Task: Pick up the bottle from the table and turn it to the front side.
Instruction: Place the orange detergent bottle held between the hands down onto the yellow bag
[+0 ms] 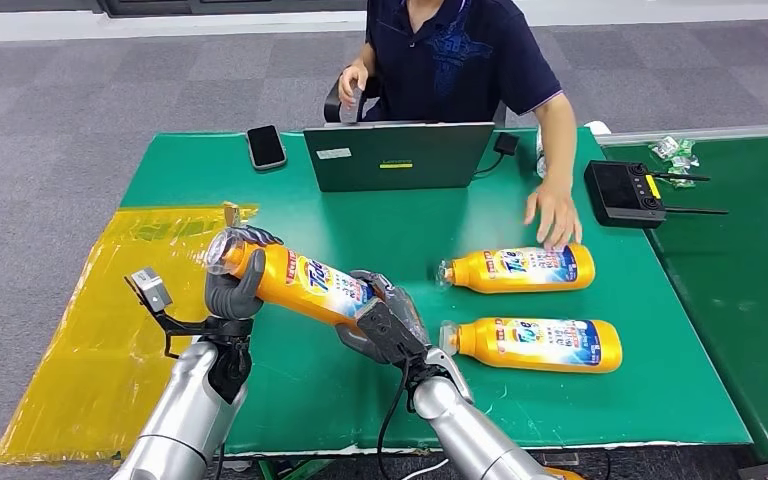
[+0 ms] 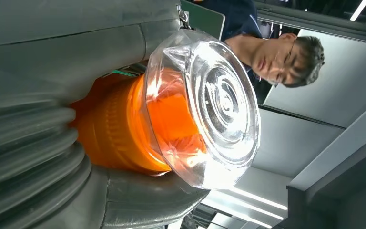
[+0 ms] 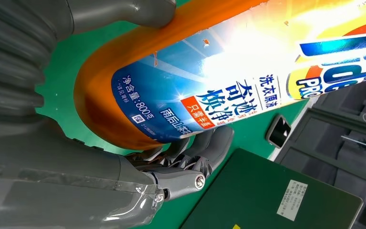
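Observation:
An orange detergent bottle (image 1: 300, 282) with a clear cap hangs lifted above the green table (image 1: 290, 390), lying sideways with its printed label facing up. My left hand (image 1: 232, 290) grips its neck just below the cap (image 2: 209, 102). My right hand (image 1: 385, 322) holds its base end, fingers (image 3: 198, 155) wrapped under the labelled body (image 3: 209, 71). The bottle is held between both hands.
Two more orange bottles (image 1: 518, 268) (image 1: 535, 343) lie on the table to the right; a person's hand (image 1: 552, 212) rests at the farther one. A laptop (image 1: 397, 155), a phone (image 1: 266, 146) and a black controller (image 1: 622, 192) sit at the back. Yellow sheet (image 1: 90, 320) covers the left side.

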{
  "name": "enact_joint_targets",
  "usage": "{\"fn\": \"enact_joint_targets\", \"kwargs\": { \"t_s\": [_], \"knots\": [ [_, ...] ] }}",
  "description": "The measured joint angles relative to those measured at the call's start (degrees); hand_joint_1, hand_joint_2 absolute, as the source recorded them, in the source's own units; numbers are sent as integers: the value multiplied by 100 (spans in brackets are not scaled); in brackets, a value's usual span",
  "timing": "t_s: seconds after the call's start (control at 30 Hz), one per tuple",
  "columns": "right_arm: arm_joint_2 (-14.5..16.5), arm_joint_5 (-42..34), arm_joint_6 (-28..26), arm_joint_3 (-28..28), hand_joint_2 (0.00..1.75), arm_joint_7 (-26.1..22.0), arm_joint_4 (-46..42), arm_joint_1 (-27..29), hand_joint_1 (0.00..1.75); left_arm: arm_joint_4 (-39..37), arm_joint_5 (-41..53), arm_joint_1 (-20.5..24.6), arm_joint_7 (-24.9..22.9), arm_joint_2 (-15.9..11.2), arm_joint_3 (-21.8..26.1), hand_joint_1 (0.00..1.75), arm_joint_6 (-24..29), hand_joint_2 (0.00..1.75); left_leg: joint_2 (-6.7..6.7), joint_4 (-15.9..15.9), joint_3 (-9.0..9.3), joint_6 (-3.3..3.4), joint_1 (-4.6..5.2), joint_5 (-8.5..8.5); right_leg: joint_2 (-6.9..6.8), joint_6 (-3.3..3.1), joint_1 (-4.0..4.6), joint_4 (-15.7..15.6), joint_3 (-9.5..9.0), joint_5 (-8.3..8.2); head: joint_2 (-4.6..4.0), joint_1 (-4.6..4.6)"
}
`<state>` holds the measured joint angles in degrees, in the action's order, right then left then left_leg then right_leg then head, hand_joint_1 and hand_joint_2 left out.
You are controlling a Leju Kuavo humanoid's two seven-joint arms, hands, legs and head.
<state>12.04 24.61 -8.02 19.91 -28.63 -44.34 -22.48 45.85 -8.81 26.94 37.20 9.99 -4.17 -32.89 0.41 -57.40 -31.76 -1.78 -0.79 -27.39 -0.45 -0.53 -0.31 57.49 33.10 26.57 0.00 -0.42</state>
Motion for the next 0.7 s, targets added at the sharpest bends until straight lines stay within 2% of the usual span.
{"fn": "enact_joint_targets", "kwargs": {
  "t_s": [0.13, 0.27, 0.33, 0.4, 0.47, 0.53, 0.7],
  "knots": [
    [0, -1, -1, 0, 175, 0, 1, 0, 175, -1, 0, 0, 1, 0, 0, 175, 0, 175, 0, 0, 0, 0, 0, 0, 0, 0, 0, 0, 0, 0, 0, 0],
    [0, -13, 2, 2, 175, 9, 1, 2, 0, 38, 148, -4, 1, -40, -10, 175, 162, 175, 0, 0, -1, 0, -1, 0, 0, 0, 0, 1, 0, 0, 0, 0],
    [0, -58, -5, 2, 175, 18, 1, 10, 0, 246, 892, 11, 1, -266, -94, 175, 964, 175, 9, 0, -2, -4, -4, 2, 6, -4, 4, 3, 4, -3, 0, -1],
    [-4, -99, -13, 2, 175, 5, 2, 28, 0, 518, 1808, 94, 2, -615, -177, 175, 2415, 175, 31, 1, -1, -7, -8, 5, 26, -11, 6, 5, 16, -11, 0, -2],
    [-20, -108, -21, 2, 175, -11, 2, 46, 0, 703, 2219, 201, 2, -891, -174, 175, 3660, 175, 41, 1, 0, -10, -8, 7, 37, -14, 7, 6, 25, -14, 0, -2],
    [-33, -105, -25, 2, 175, -16, 2, 50, 0, 846, 2385, 257, 2, -1036, -163, 175, 4032, 175, 27, 1, -3, -16, -10, 13, 23, -14, 9, 7, 22, -13, 0, -3],
    [-36, -104, -26, 2, 175, -17, 2, 49, 0, 1025, 2540, 256, 2, -1123, -173, 175, 3890, 175, 36, 2, -9, -19, -8, 17, 32, -15, 6, 9, 27, -21, 0, -4]
  ]
}}
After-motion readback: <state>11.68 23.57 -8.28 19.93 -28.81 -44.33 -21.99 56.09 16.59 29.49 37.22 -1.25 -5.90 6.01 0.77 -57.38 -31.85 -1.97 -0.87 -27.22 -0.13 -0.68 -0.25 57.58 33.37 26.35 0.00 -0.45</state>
